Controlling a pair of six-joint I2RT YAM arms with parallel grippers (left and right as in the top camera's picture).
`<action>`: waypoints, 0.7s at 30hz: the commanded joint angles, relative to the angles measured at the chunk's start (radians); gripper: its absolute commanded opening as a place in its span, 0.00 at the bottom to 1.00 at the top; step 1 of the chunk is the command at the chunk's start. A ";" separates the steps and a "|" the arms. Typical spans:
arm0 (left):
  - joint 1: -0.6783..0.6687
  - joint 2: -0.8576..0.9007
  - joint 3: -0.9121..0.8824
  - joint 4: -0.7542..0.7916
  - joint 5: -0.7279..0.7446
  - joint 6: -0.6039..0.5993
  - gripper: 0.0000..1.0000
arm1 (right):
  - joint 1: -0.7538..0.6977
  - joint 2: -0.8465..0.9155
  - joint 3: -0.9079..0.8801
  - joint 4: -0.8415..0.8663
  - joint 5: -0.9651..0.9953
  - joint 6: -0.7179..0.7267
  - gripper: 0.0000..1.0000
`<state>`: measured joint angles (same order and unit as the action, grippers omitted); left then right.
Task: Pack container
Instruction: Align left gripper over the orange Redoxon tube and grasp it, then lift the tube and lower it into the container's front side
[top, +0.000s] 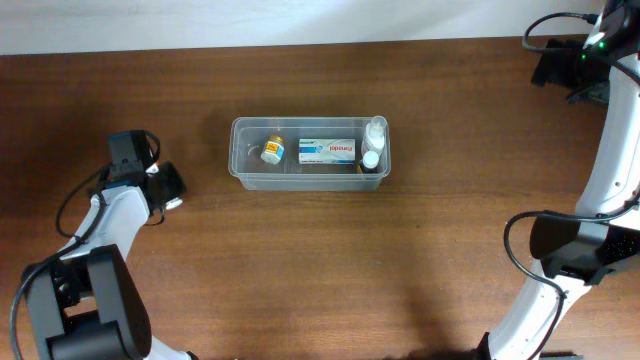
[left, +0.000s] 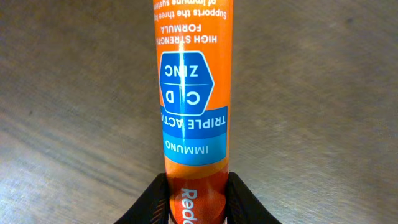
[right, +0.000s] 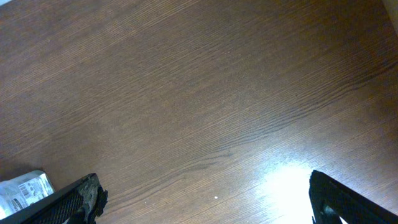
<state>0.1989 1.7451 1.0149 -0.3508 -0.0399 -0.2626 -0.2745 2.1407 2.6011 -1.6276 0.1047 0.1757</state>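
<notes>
The clear plastic container (top: 237, 152) stands on the table's middle. In it lie a small bottle with a yellow label (top: 272, 151), a white-and-blue carton (top: 327, 152) and two white-capped bottles (top: 373, 145) at its right end. My left gripper (top: 165, 186) is at the table's left, well apart from the container. In the left wrist view it (left: 196, 190) is shut on an orange vitamin tube (left: 194, 93) with a blue label, over the wood. My right gripper (top: 562, 66) is at the far right corner, open and empty (right: 204, 186).
The table is dark wood. A white item with a barcode (right: 22, 188) shows at the lower left edge of the right wrist view. Black cables (top: 515, 240) loop by the right arm's base at the right edge.
</notes>
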 joint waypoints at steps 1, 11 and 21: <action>0.006 0.007 0.055 -0.002 0.063 0.034 0.11 | -0.001 -0.008 0.007 0.000 0.009 -0.003 0.98; -0.075 0.007 0.235 -0.063 0.105 0.148 0.11 | -0.001 -0.008 0.007 0.000 0.009 -0.003 0.98; -0.325 0.007 0.484 -0.230 0.074 0.422 0.11 | -0.001 -0.008 0.007 0.000 0.009 -0.003 0.98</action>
<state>-0.0502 1.7451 1.4303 -0.5522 0.0456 0.0093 -0.2745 2.1407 2.6011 -1.6276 0.1047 0.1757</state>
